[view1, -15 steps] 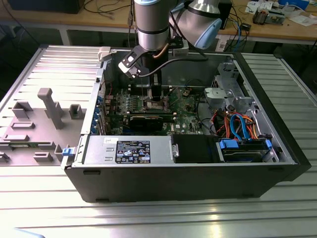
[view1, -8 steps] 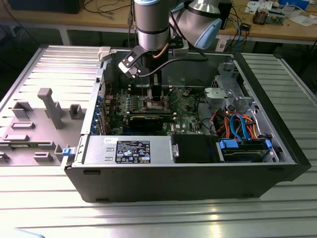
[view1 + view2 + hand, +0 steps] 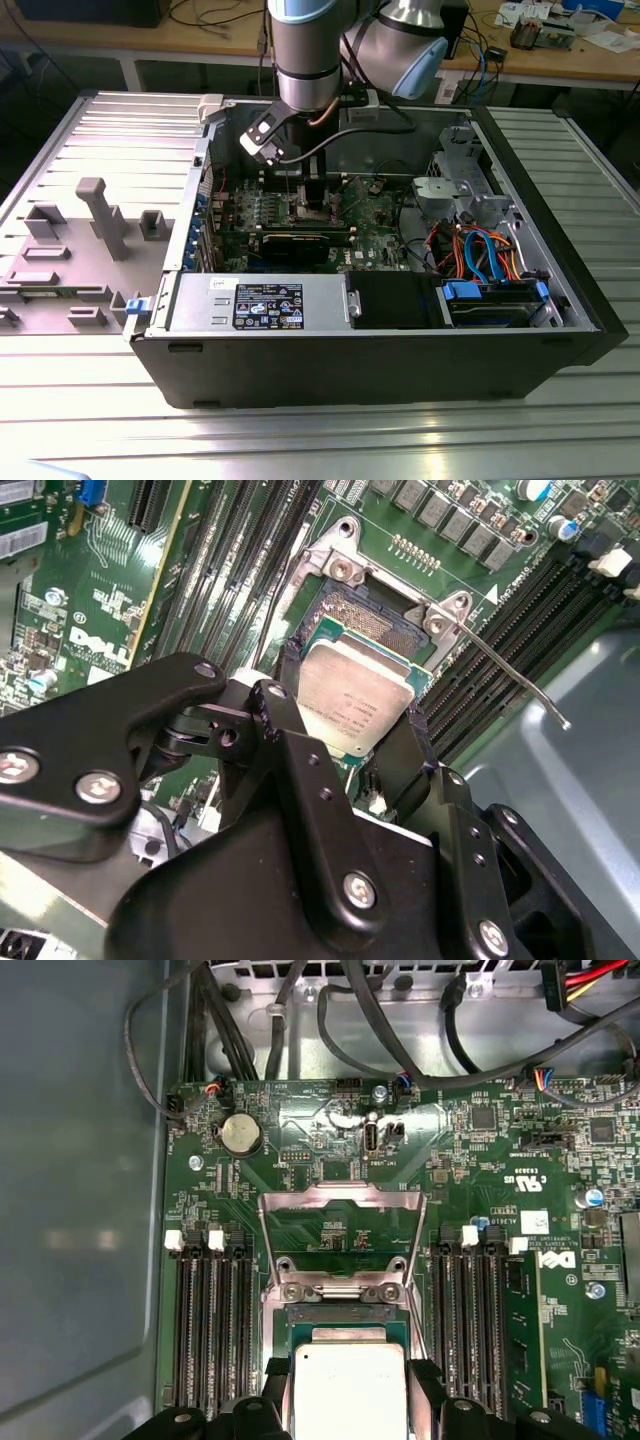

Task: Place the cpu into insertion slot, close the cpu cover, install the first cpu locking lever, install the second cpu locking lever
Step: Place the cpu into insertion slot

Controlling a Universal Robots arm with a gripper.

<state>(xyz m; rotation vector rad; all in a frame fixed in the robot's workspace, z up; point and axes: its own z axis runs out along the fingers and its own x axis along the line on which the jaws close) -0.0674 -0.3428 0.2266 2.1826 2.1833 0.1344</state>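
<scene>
1 cpu (image 3: pixel 355 692) is pinched by the gripper (image 3: pixel 352 715) between its 2 black fingers (image 3: pixel 272 698). Small print marks the chip's silvery top. It hangs just over 1 insertion slot (image 3: pixel 372 620), whose dark pin field shows beyond the fingertips. Farther out, 1 cpu cover (image 3: pixel 340 1193) stands swung open. 2 banks of memory slots (image 3: pixel 210 1330) flank the gripper.

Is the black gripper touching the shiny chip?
Touching. In the second wrist view the gripper has its fingers against opposite edges of the cpu.

The black pincer (image 3: pixel 352 720) clasps the cpu (image 3: pixel 355 702) by two edges over the insertion slot (image 3: pixel 372 620)
</scene>
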